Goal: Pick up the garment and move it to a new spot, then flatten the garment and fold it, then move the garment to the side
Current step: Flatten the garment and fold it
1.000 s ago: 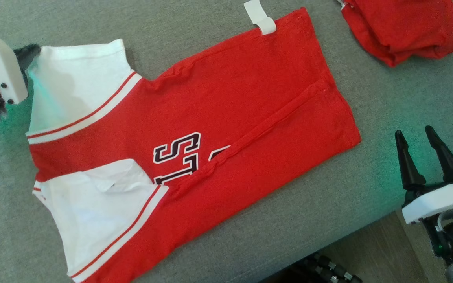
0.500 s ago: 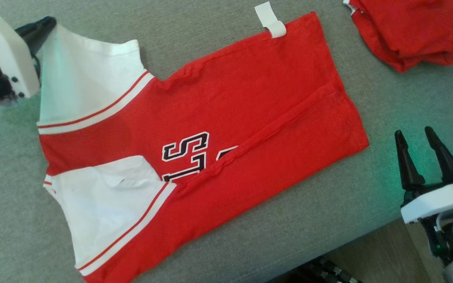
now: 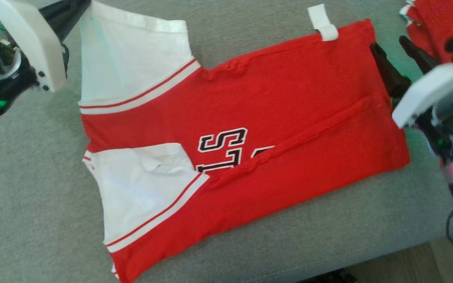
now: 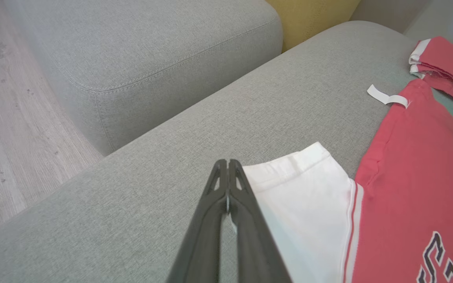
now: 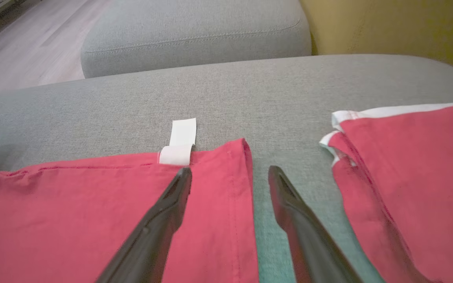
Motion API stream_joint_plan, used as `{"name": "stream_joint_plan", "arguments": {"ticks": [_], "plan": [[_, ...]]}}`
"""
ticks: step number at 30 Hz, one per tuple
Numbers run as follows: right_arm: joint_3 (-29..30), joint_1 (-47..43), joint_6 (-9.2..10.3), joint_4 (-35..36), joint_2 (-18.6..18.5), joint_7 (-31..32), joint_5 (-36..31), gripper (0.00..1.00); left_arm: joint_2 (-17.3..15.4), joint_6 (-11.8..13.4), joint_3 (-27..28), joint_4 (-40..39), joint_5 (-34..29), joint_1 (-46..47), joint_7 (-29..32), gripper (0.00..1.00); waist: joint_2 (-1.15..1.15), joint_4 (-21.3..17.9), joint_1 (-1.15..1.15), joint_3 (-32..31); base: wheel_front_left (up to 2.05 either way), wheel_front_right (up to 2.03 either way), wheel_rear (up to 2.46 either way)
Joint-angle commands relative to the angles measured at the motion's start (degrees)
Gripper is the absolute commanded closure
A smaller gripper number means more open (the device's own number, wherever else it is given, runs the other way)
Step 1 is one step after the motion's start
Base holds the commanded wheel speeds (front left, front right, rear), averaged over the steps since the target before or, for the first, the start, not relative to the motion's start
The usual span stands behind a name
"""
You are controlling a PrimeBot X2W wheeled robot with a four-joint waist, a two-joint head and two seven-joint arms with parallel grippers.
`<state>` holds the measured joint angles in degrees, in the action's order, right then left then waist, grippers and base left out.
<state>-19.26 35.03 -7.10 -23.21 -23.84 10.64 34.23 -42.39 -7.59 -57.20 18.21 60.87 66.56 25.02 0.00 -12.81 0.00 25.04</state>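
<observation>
The shirt [image 3: 289, 102] was spread near the cushion's [image 3: 34, 196] front edge, its far white sleeve [image 3: 128, 59] pinched at the corner by the closed left gripper [image 4: 226, 165], seemingly for folding inward, while the right gripper [image 5: 229, 170] was poised, jaws apart, astride the far hem corner for a matching grip.

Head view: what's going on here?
The left end effector is shut on the white sleeve of the red and white shirt, which lies partly folded on the grey cushion. The right end effector is open over the shirt's hem corner. Another red garment lies beside it.
</observation>
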Motion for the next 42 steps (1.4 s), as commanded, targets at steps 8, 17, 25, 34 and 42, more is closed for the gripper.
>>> {"name": "stream_joint_plan", "arguments": {"ticks": [8,17,25,34,42], "plan": [[-4.6,10.3,-0.39,-11.2,0.2,6.2,2.2,0.00,-1.5,0.1,-1.2,0.2,0.8,6.2,-3.1,1.00,0.00,2.3,0.00,0.7,0.00,0.00,0.00],[-9.6,15.7,-0.39,-17.3,1.4,2.9,3.6,0.18,-2.0,0.1,-4.6,1.5,2.9,8.4,-5.1,1.00,0.00,2.6,0.00,1.7,0.00,0.00,0.00],[-13.8,19.3,-0.39,-21.1,1.4,0.6,5.6,0.28,-2.1,0.1,-7.7,2.5,4.6,10.5,-6.3,1.00,0.00,2.9,0.00,2.1,0.00,0.00,0.00],[-17.1,22.0,-0.39,-23.7,1.0,-1.4,6.6,1.00,-2.2,0.1,-10.3,3.2,5.4,12.2,-7.9,1.00,0.00,3.4,0.00,2.4,0.00,0.00,0.00],[-18.3,24.1,-0.39,-24.1,0.0,-5.4,7.8,1.00,-1.9,0.1,-11.9,5.1,1.5,15.1,-13.5,1.00,0.00,3.6,0.00,2.7,0.00,0.00,0.00]]}}
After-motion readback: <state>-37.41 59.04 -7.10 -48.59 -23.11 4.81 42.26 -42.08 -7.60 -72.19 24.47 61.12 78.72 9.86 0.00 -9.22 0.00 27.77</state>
